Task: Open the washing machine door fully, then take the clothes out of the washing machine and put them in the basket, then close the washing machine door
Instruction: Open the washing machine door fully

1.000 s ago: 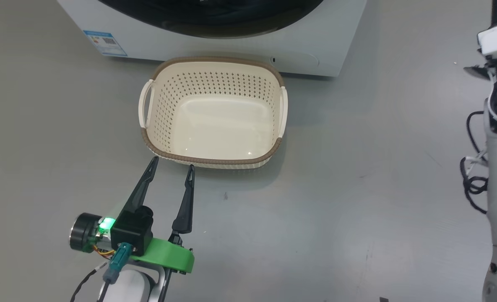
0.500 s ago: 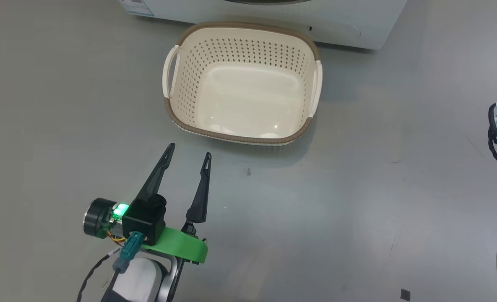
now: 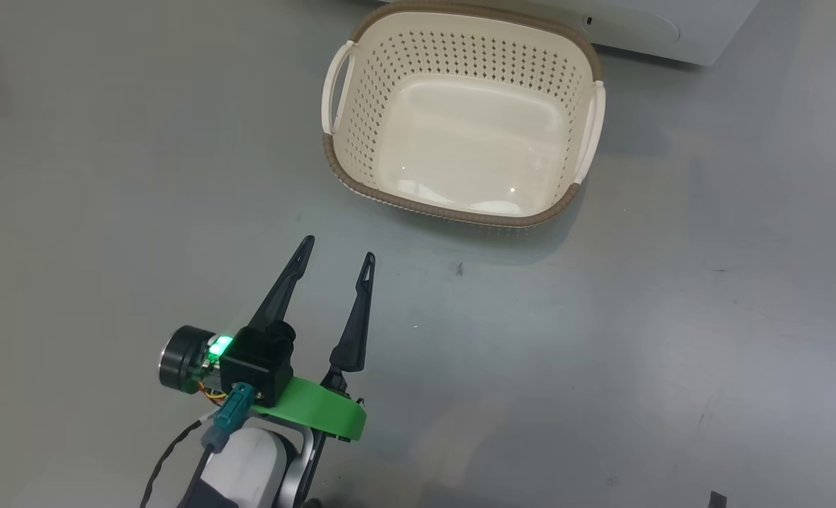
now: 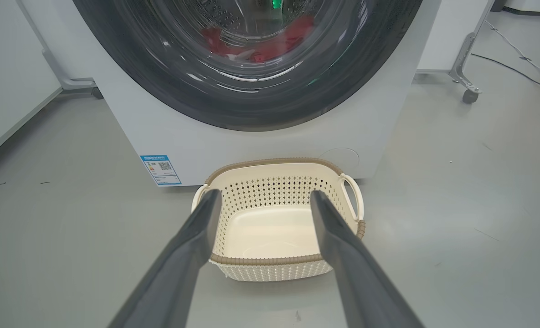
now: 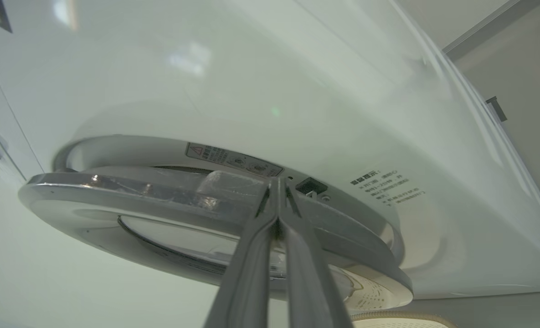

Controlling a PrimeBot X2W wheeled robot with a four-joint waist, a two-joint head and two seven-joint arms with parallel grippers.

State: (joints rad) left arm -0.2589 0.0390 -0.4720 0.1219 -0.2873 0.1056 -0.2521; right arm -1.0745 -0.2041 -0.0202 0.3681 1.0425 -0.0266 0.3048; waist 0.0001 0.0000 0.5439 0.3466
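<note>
Head view: the left hand [image 3: 340,248] hangs over the grey floor [image 3: 601,317] at the lower left, its two dark fingers spread wide and holding nothing. The tips point up and to the right toward the basket [image 3: 365,113] and stop short of its near brown rim, not touching it. The basket stands upright on the floor with nothing in it. Its far side is just in front of the white bottom edge of the washing machine [image 4: 260,141].

Left wrist view: the spread fingers frame the basket, which sits close against the foot of the machine, to the right of a small blue label [image 4: 160,169]. Above it is the round door [image 4: 251,116] with its glossy black rim. From here the door looks close against the front. Through its glass the red clothes [image 4: 292,38] lie inside the steel drum.

Right wrist view: the right hand [image 5: 277,182] is up at the edge of the door, with its fingers pressed together. The tips meet at the door's rim, beside a small dark latch part on the machine's front. From this side a narrow gap shows between the door and the white front, so the door stands slightly ajar. I cannot tell whether the tips touch the rim or hook behind it.
</note>
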